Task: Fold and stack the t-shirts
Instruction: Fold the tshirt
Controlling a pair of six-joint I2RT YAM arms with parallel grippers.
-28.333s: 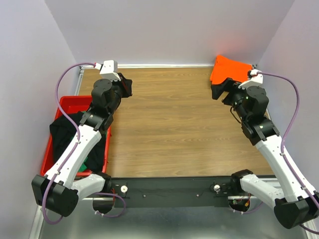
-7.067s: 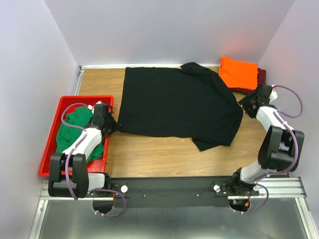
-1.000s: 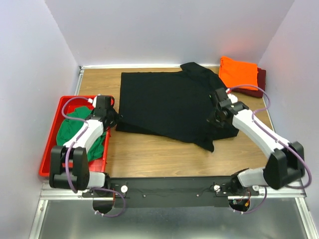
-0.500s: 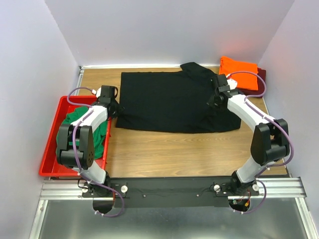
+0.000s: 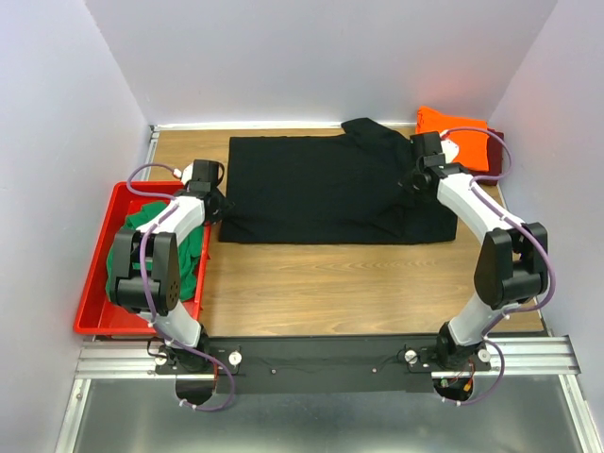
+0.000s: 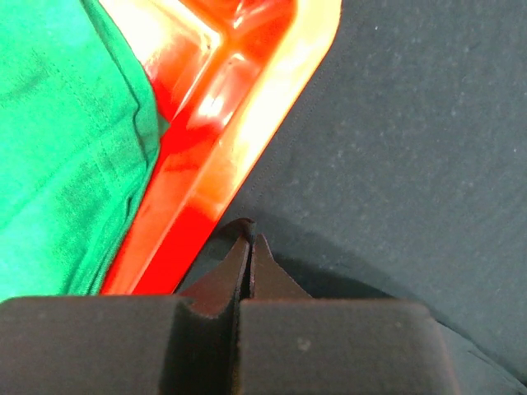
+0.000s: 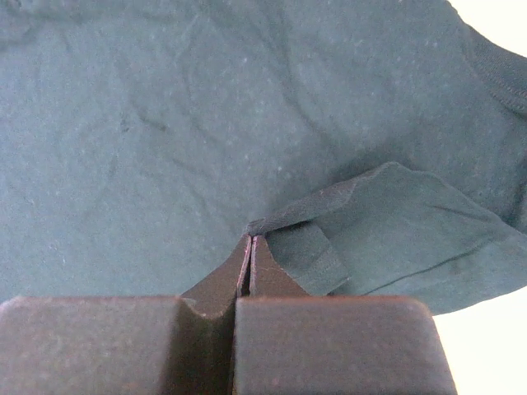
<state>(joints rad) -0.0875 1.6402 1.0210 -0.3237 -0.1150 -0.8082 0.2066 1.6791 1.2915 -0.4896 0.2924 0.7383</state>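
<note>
Table [image 5: 311, 274]: wrist views show left end effector [image 6: 249, 239], right end effector [image 7: 249, 243] pinching black t-shirt [image 5: 321, 189].

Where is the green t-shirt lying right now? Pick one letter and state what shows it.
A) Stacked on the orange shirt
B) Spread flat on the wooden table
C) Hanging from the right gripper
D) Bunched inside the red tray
D: the green t-shirt sits bunched within the rim of the red tray at the left, while the black t-shirt is the one spread on the table.
</note>
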